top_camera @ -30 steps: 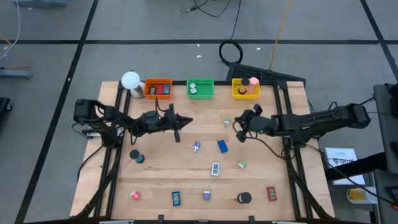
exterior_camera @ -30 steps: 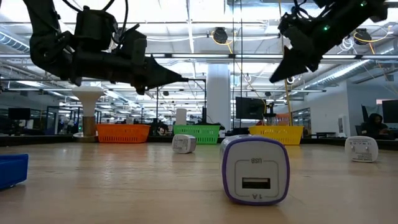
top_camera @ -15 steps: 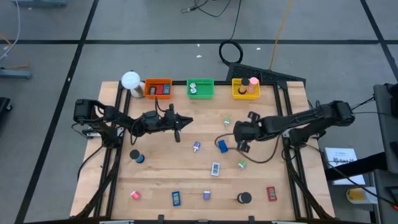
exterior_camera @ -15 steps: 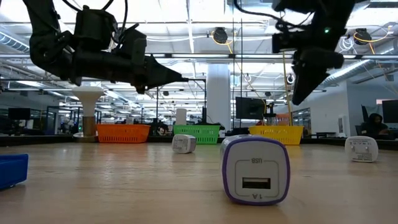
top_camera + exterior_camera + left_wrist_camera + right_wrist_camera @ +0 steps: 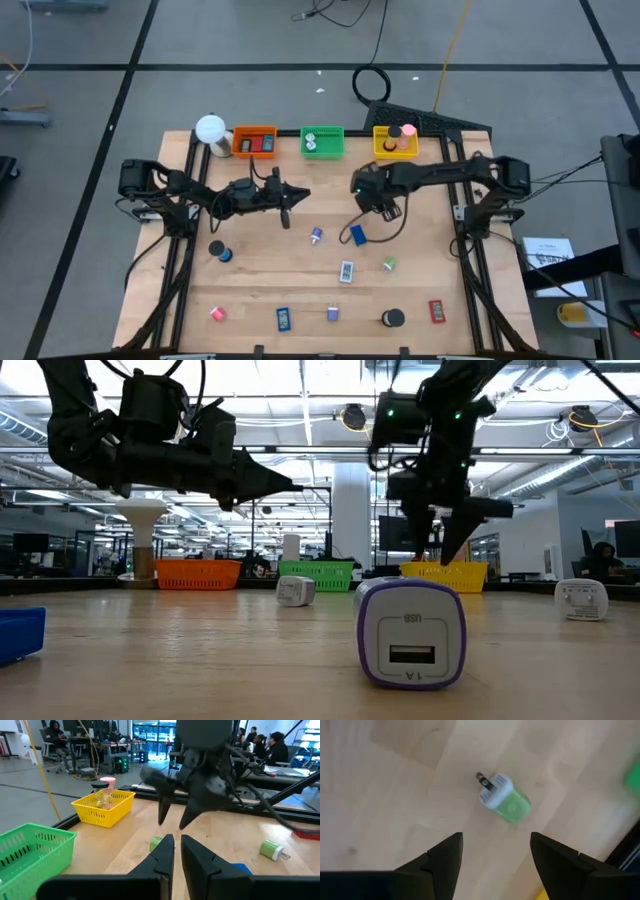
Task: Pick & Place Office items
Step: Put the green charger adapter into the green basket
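Green charger plug [image 5: 504,799] under the right gripper [image 5: 495,854]
Jaws apart; plug blurry, prongs out. Left gripper [image 5: 177,851] nearly closed, empty.

Three trays in a row along the bench [image 5: 200,290] far edge: left tray [image 5: 254,141], middle tray [image 5: 322,142], right tray [image 5: 395,142]. Ball lamp [image 5: 210,129] just beside the left tray, toward the far-left corner. Left gripper [image 5: 290,197] over the left-centre of the bench, in front of the left tray. Right gripper [image 5: 375,198] over the centre, in front of the gap between middle and right trays, directly above a small charger [image 5: 503,798]. Loose items scattered mid-bench; a row of five along the near edge, a roll [image 5: 218,250] near the left edge.
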{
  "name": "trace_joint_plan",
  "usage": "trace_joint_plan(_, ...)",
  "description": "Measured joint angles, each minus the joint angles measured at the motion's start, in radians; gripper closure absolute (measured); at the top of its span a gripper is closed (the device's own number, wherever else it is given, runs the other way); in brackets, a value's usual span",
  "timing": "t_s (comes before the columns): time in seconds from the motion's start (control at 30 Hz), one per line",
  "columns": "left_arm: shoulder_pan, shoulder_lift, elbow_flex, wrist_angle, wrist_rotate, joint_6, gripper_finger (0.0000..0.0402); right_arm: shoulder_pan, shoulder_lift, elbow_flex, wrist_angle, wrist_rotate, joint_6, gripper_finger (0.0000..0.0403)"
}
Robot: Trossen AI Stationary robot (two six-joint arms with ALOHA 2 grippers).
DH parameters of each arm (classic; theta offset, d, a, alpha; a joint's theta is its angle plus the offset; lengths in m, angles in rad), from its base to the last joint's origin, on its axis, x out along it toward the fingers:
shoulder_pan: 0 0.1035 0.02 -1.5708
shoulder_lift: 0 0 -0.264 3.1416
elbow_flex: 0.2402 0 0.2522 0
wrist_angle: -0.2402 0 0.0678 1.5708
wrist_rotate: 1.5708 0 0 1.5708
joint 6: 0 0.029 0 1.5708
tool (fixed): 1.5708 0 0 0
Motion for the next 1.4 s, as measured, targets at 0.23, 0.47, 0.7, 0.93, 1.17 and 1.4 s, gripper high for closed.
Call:
trace_joint_plan(0.23,0.0,0.0,0.0,0.0,0.0,0.0,0.0364,0.012,0.112,0.004,0.101,0.051,-0.243,0.018)
trace_joint_plan(0.47,0.0,0.0,0.0,0.0,0.0,0.0,0.0364,0.012,0.156,0.004,0.123,0.025,-0.292,0.0201)
trace_joint_plan(0.7,0.0,0.0,0.0,0.0,0.0,0.0,0.0364,0.006,0.167,0.004,0.127,0.001,-0.255,0.0266)
trace_joint_plan(0.93,0.0,0.0,0.001,0.0,0.0,0.0,0.0364,0.006,0.123,0.004,0.162,-0.003,-0.138,0.0277)
trace_joint_plan(1.17,0.0,0.0,0.001,0.0,0.0,0.0,0.0364,-0.08,-0.008,-0.072,0.427,-0.33,0.292,0.0277)
trace_joint_plan(1.4,0.0,0.0,0.001,-0.004,0.0,0.0,0.0364,-0.091,0.005,-0.387,1.19,-0.373,0.504,0.0277)
